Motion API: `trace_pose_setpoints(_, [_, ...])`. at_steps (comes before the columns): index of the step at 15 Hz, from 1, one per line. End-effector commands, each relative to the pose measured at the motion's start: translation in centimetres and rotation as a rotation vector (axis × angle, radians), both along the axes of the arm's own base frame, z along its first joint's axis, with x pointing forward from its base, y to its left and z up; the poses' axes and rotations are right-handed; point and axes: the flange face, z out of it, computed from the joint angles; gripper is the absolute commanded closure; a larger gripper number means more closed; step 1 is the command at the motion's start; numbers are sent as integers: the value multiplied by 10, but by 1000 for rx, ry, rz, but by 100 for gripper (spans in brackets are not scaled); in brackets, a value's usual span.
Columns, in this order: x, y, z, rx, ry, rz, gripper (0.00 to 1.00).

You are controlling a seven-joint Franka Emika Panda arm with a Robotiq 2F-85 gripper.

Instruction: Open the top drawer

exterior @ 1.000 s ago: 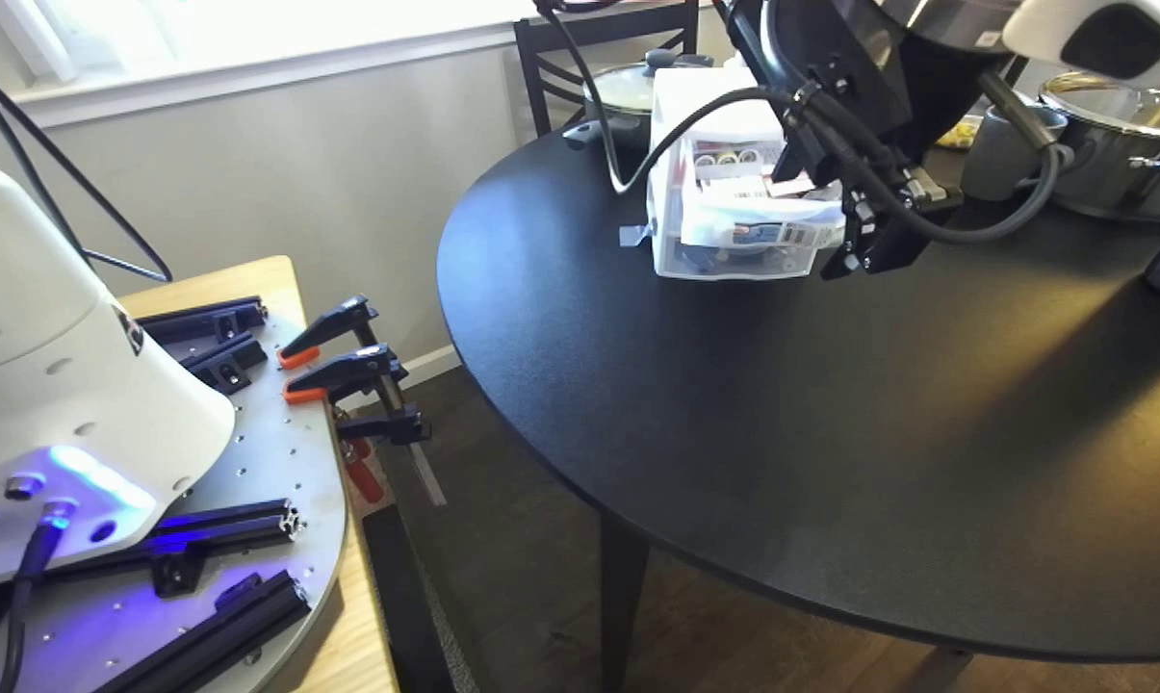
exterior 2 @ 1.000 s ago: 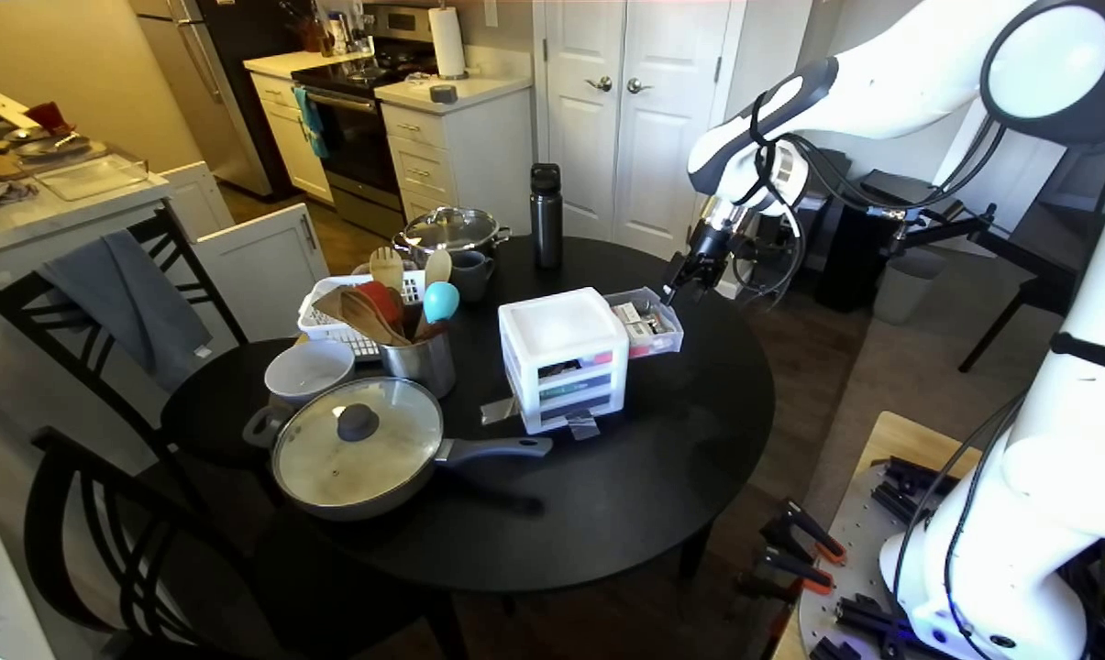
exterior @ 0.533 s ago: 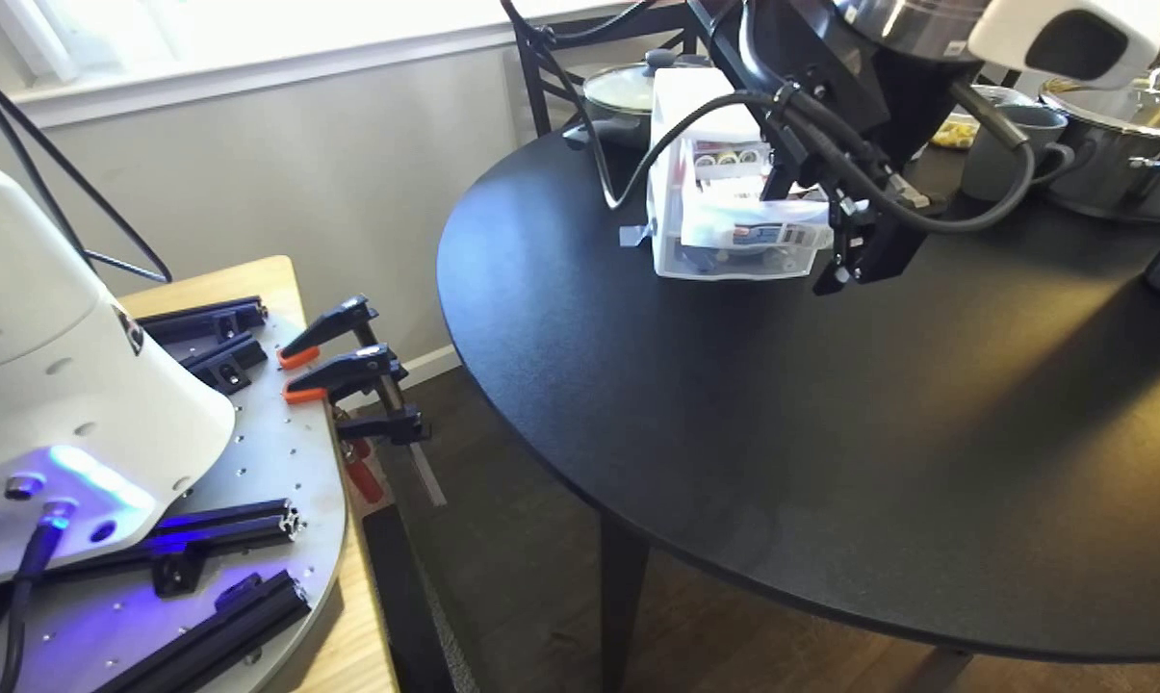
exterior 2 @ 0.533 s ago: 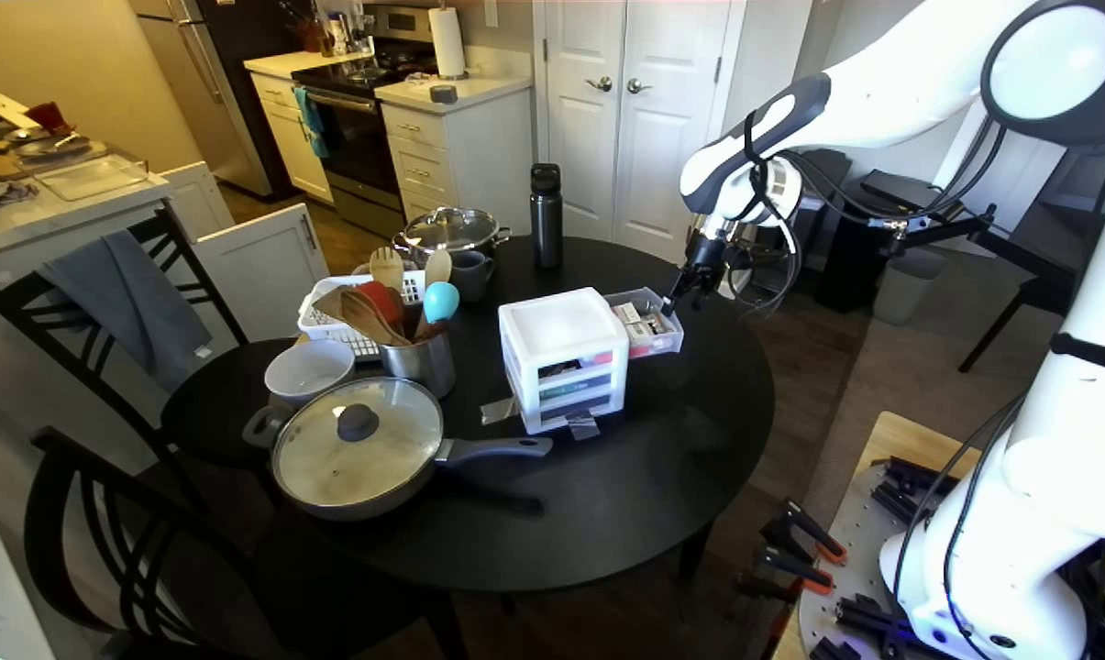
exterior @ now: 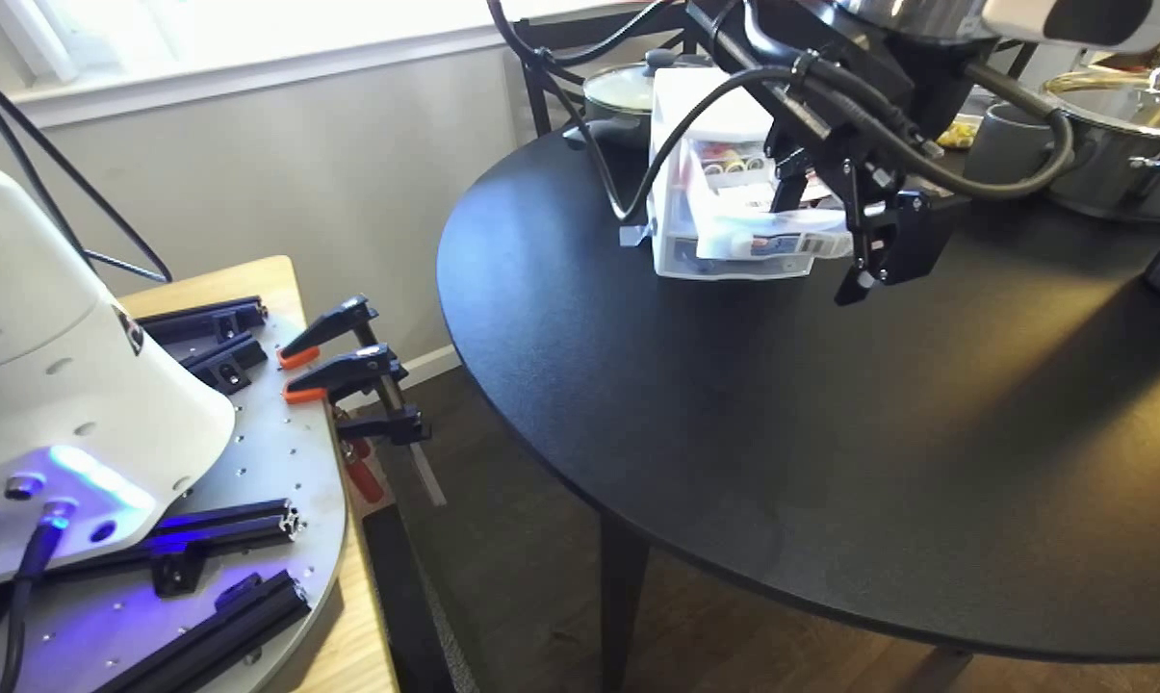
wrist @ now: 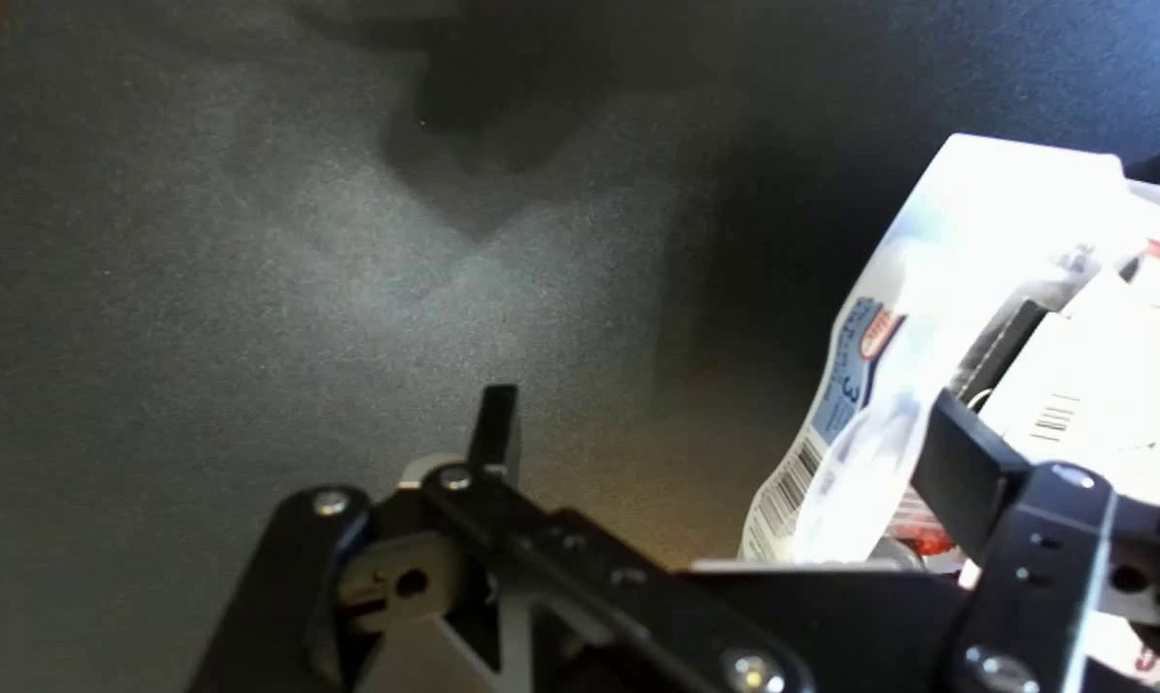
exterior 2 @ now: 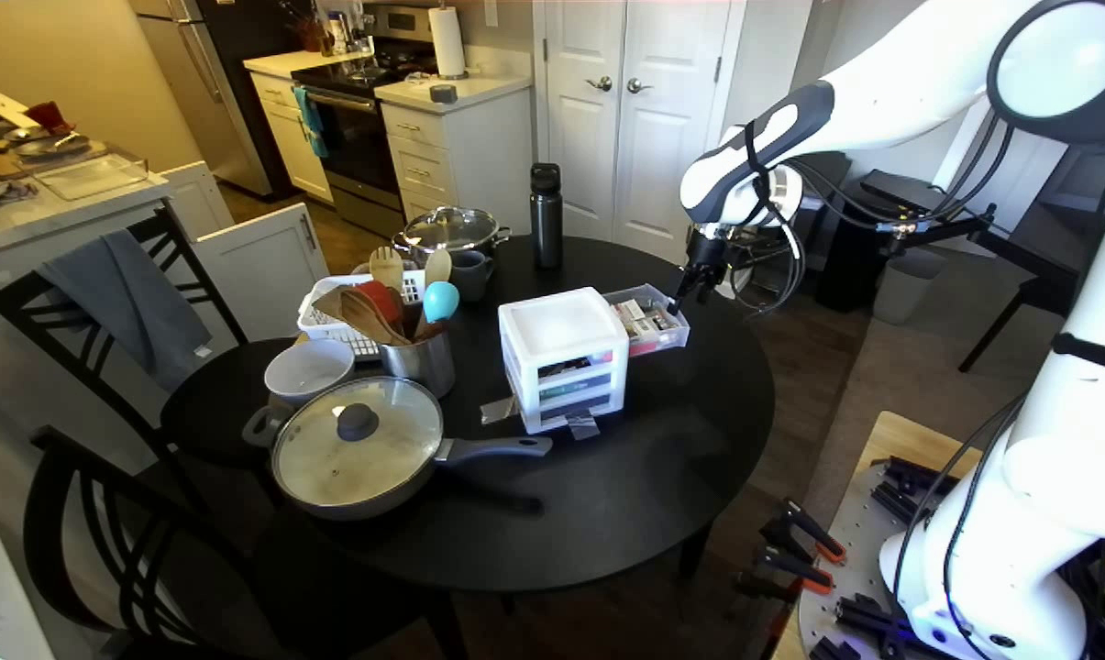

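Observation:
The top drawer (exterior 2: 671, 339) is clear plastic and stands pulled out of the white-framed organizer (exterior 2: 561, 321), with small packets and colourful items inside. Its front wall, with a blue label, shows in an exterior view (exterior: 734, 243) and in the wrist view (wrist: 984, 221); it looks slightly tilted. My gripper (wrist: 724, 438) is open, fingers wide apart, and straddles the drawer front. One finger (wrist: 965, 472) is inside the drawer behind the front wall; the other finger (wrist: 496, 428) is outside, above the table. In both exterior views the gripper (exterior: 820, 243) (exterior 2: 688, 301) is at the drawer's outer end.
The organizer's two lower drawers are in place. Tape strips (exterior 2: 584, 425) lie at its base. A lidded pan (exterior 2: 369, 458), utensil holder (exterior 2: 424, 367), white bowl (exterior 2: 309, 368), dark mug (exterior 2: 469, 275), steel pot (exterior 2: 451, 229) and bottle (exterior 2: 546, 225) stand on the round black table (exterior 2: 662, 495).
My gripper has come down with one finger entering the drawer, then shifted outward. The drawer has moved slightly farther out of the organizer and its front now tilts a little.

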Motion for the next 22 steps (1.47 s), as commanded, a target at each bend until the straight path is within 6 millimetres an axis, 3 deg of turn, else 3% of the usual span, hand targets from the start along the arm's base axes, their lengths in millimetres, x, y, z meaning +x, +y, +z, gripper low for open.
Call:
trace_pose_setpoints(1, [-5, -3, 16, -69, -19, 1, 0])
trace_pose_setpoints(12, [-12, 8, 8, -79, 9, 17, 0])
trace_pose_setpoints(22, [-10, -17, 76, -30, -84, -146, 0])
